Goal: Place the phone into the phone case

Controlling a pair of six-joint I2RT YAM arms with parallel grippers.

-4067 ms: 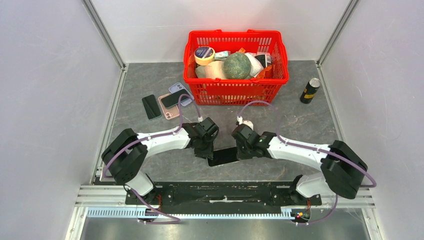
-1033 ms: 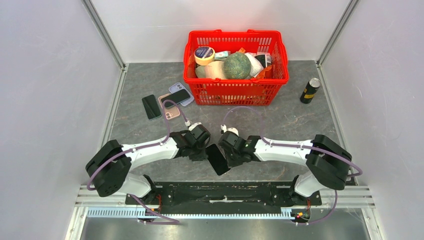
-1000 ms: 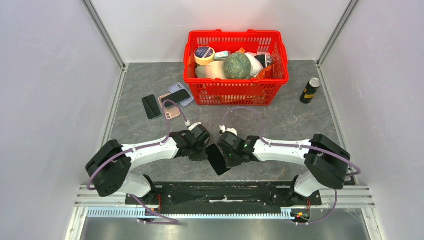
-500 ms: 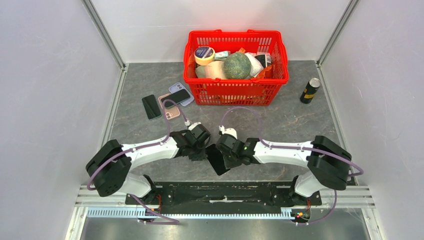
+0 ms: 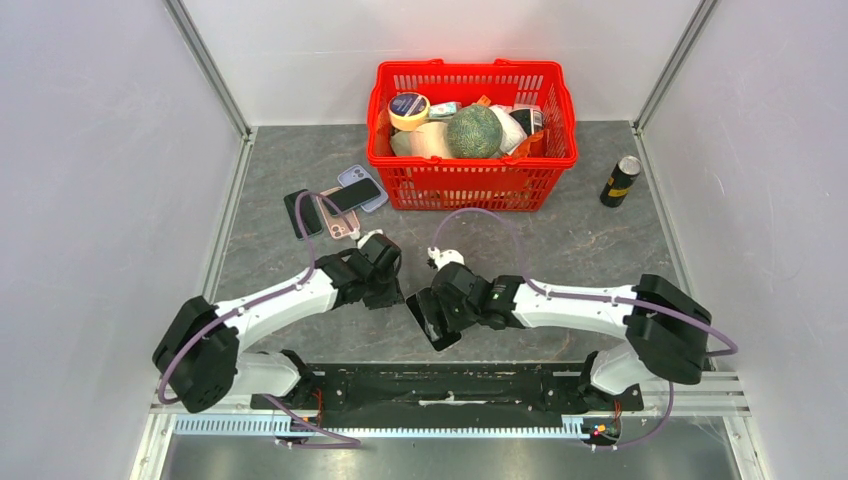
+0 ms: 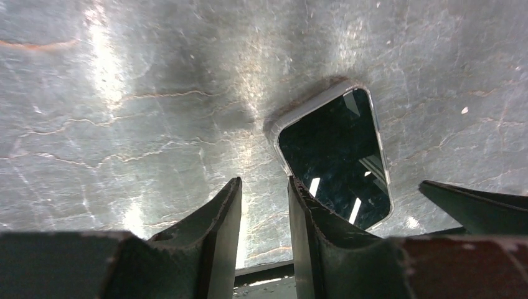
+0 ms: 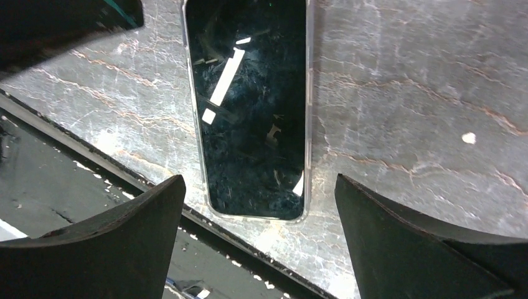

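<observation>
Fingers [image 7: 137, 224] of the right gripper [image 7: 259, 180] stand spread wide and hold nothing; in the right wrist view the phone [image 7: 249, 112] lies flat on the table between and below them, screen up, touched by neither. A clear phone case [image 7: 308, 93] shows as a pale rim running round the phone's edges, so the phone sits inside it. One short end of the phone lies close to the near edge of the grey stone-patterned table [image 5: 600, 250], just beside the black rail [image 5: 450, 385] that carries the arm bases. The left gripper [image 6: 264, 184] hangs just to the left of the phone, its fingers [image 6: 218, 230] part open with a small gap between them and nothing in it; they are clear of the phone. From above, the two wrists nearly meet over the near middle of the table. Farther off, at the left, a small cluster of other phones [image 5: 340, 205] lies on the table, with a red basket [image 5: 470, 185] full of groceries at the back and a dark can [image 5: 620, 180] standing to its right.
</observation>
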